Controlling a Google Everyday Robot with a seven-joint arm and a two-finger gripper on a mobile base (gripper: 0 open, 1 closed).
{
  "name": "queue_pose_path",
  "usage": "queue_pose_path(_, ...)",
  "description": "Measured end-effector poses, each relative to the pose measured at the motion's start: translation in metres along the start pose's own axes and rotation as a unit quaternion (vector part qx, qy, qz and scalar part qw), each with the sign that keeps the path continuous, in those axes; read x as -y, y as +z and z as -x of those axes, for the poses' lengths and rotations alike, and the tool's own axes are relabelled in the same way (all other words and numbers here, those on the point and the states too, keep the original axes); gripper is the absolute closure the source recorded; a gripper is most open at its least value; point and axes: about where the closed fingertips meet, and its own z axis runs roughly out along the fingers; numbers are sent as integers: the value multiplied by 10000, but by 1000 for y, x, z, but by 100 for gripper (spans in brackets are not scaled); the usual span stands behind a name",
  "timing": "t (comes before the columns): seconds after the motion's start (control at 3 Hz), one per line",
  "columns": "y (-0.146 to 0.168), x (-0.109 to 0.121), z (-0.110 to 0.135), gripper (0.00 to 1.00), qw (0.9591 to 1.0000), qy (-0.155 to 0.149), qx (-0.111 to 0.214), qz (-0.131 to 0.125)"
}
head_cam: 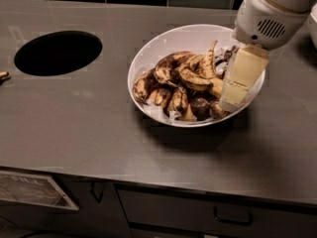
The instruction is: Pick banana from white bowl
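The white bowl stands on the grey counter, right of centre, and holds a pile of several overripe bananas. The yellowest banana lies near the middle of the pile, speckled brown, among darker ones. My gripper hangs from the white arm housing at the upper right. Its cream-coloured end reaches down over the bowl's right side, right next to the pile's right edge, and hides part of the rim and some bananas there.
A round dark hole is cut into the counter at the left. A small object pokes in at the left edge. Drawers with a handle sit below the counter's front edge. Dark tiles run behind.
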Motion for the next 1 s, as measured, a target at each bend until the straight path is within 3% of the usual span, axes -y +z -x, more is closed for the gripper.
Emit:
queue_pose_path(0.33,4,3,-5,19,9996,266,36,47)
queue_pose_path(1.0,-6,2,-16,35,9984,549,133,-15)
